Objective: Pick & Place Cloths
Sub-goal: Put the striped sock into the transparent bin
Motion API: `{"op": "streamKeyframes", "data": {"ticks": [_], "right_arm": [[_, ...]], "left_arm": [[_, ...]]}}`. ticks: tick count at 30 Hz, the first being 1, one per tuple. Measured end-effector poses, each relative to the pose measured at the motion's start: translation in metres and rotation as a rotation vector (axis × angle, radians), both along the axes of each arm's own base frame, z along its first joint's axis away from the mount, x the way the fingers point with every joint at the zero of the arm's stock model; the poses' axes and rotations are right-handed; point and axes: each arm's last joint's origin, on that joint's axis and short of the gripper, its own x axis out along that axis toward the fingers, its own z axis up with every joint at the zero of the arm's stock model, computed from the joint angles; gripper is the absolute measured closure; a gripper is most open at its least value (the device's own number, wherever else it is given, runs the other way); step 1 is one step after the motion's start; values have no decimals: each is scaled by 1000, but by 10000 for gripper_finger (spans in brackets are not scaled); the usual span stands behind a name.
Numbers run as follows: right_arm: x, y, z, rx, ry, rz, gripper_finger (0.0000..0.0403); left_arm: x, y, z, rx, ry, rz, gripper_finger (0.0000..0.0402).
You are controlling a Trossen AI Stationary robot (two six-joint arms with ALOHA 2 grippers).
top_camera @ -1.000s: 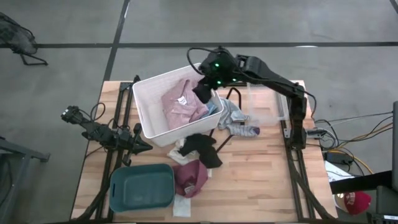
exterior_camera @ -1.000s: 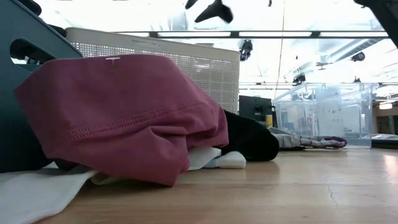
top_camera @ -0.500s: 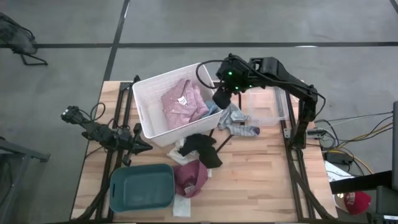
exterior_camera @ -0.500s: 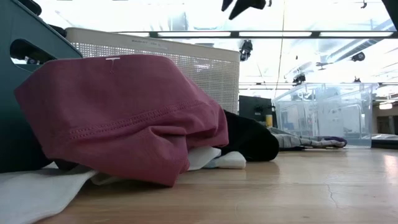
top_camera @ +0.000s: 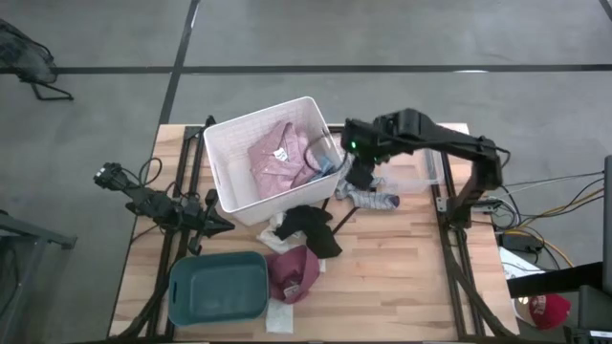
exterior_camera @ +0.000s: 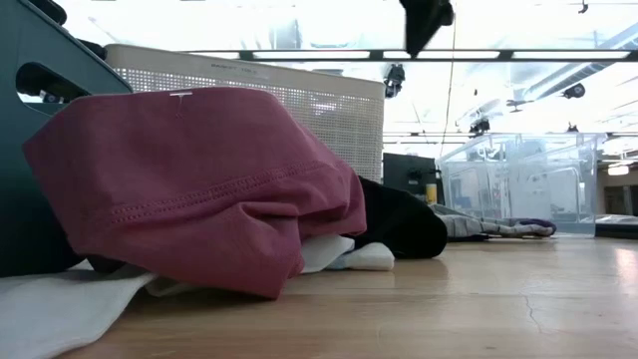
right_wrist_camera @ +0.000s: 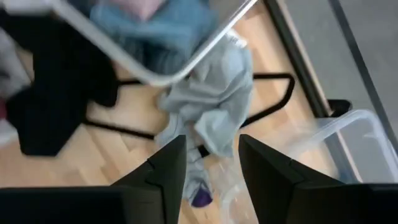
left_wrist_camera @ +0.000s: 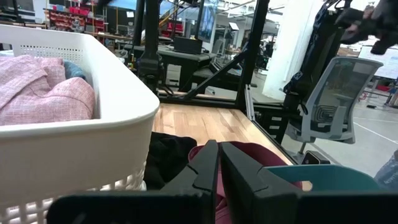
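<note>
My right gripper (top_camera: 361,176) (right_wrist_camera: 211,163) is open and hovers above the small grey pieces (top_camera: 371,194) (right_wrist_camera: 211,106), touching nothing; the low view shows it high over the table (exterior_camera: 427,20). The grey pieces lie on the wood across the black wire hanger (right_wrist_camera: 268,79). A pink checked shirt (top_camera: 282,153) and a blue-grey shirt (top_camera: 326,164) sit in the white bin (top_camera: 222,153). The black piece (top_camera: 312,227) and maroon piece (top_camera: 293,272) lie mid-table, with a cream strip (top_camera: 279,318) under the maroon one. My left gripper (top_camera: 226,225) (left_wrist_camera: 219,163) waits shut at the table's left.
A clear plastic bin (top_camera: 413,164) stands just right of the grey pieces, and the white bin's rim (right_wrist_camera: 155,70) is close on their left. A teal bin (top_camera: 218,287) sits near the front left. Bare wood (top_camera: 402,277) lies at the table's near right.
My right gripper has swung from above the white bin toward the table's right and near edge, coming down over the grey pieces. The cloths have stayed where they were.
</note>
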Motion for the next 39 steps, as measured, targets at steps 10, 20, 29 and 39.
{"op": "streamKeyframes", "data": {"ticks": [10,20,29,39], "right_arm": [[-35,64,-55,29,-112,132,311],[-30,92,-136,205,-249,67,345],[-30,90,-189,80,-44,241,297],[-14,79,-224,-131,68,175,152]], "left_arm": [[0,0,0,0,0,0,378],[0,0,0,0,0,0,378],[0,0,0,0,0,0,378],[0,0,0,0,0,0,378]]}}
